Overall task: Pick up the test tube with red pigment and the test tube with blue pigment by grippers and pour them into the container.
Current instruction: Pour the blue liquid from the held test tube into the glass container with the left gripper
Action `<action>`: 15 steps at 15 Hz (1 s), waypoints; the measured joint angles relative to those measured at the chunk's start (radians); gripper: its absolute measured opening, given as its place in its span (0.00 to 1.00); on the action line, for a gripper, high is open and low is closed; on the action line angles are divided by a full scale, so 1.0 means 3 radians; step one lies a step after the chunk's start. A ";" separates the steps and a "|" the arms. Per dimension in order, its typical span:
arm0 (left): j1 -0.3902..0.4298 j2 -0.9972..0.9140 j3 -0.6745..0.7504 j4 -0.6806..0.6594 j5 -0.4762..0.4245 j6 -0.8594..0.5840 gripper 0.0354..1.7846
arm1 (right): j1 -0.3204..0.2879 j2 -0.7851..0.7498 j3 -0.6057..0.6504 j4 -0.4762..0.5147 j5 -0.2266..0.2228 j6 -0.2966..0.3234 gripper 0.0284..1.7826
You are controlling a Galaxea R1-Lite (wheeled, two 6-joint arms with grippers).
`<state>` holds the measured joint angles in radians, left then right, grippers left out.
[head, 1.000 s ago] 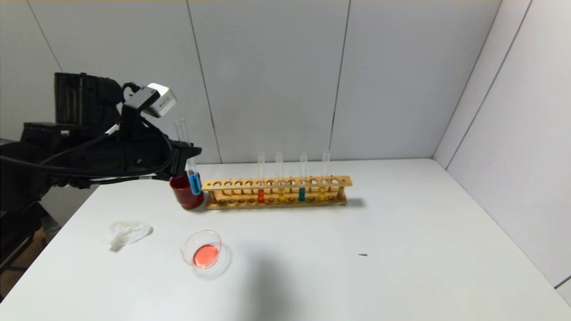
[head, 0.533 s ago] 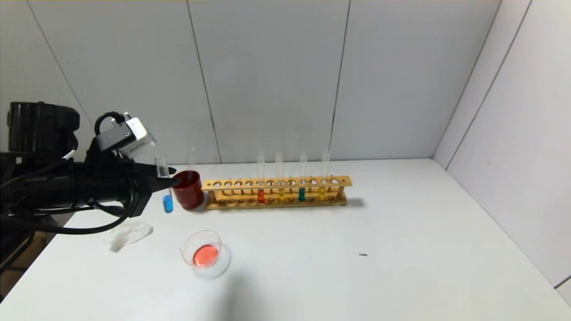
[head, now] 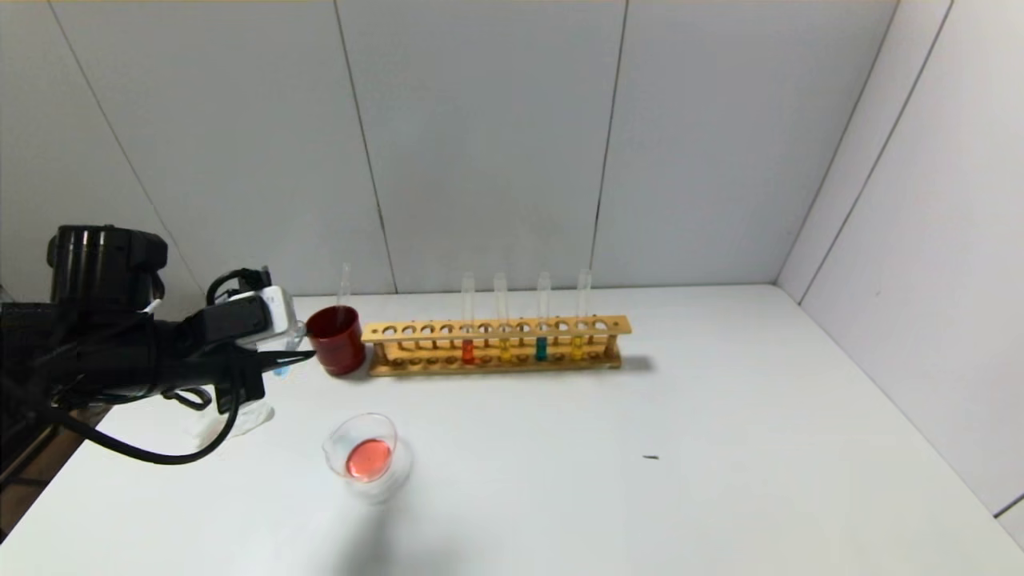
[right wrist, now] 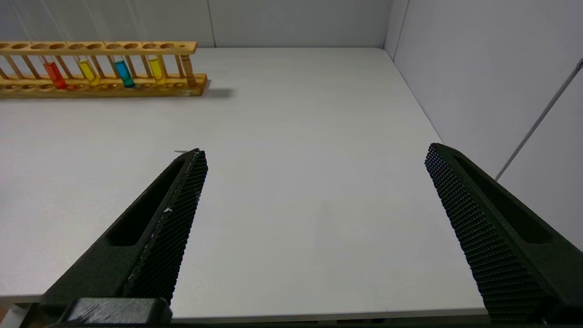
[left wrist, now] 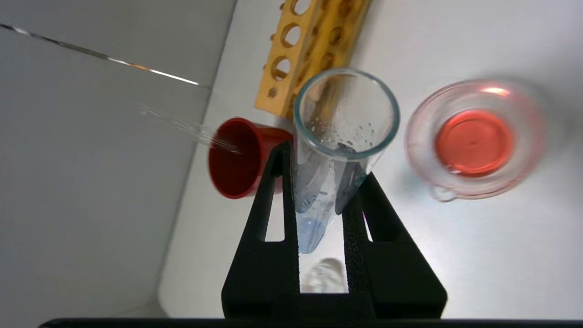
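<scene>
My left gripper (head: 294, 358) is shut on the test tube with blue pigment (left wrist: 319, 200), just left of the dark red cup. In the left wrist view the gripper (left wrist: 323, 164) holds the tube tilted, open mouth toward the camera and pale blue liquid at the bottom. In the head view only a bluish sliver of the tube (head: 279, 370) shows. The container (head: 364, 452) sits in front of the cup and holds red liquid; it also shows in the left wrist view (left wrist: 473, 141). My right gripper (right wrist: 316, 150) is open and empty over the table's front right.
The dark red cup (head: 336, 342) holds an empty clear tube (head: 345, 282). The wooden rack (head: 496, 346) beside it holds orange-red, yellow, teal and yellow tubes. A crumpled white tissue (head: 244, 416) lies under my left arm. A small dark speck (head: 651, 458) lies mid-table.
My left arm has carried the blue tube from above the red cup leftward and down, to beside the cup and over the tissue. Nothing else moved.
</scene>
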<state>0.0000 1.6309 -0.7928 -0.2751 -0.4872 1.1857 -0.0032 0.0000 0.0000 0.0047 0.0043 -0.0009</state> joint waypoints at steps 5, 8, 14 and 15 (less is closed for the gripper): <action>0.0078 0.0270 0.0196 -0.0684 -0.0111 0.0806 0.16 | -0.0001 0.0000 0.0000 -0.0001 0.0000 0.0001 0.98; 0.0083 0.0191 0.0414 -0.0711 -0.0114 0.1222 0.16 | 0.0000 0.0000 0.0000 -0.0001 0.0000 0.0000 0.98; 0.0089 0.0103 0.0600 -0.0716 -0.0062 0.2038 0.16 | 0.0001 0.0000 0.0000 0.0000 0.0000 0.0000 0.98; 0.0087 0.0133 0.0585 -0.0725 -0.0055 0.2106 0.16 | 0.0001 0.0000 0.0000 0.0000 -0.0001 0.0000 0.98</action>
<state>0.0260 1.6706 -0.6172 -0.4926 -0.5036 1.8174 -0.0028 0.0000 0.0000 0.0047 0.0038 -0.0009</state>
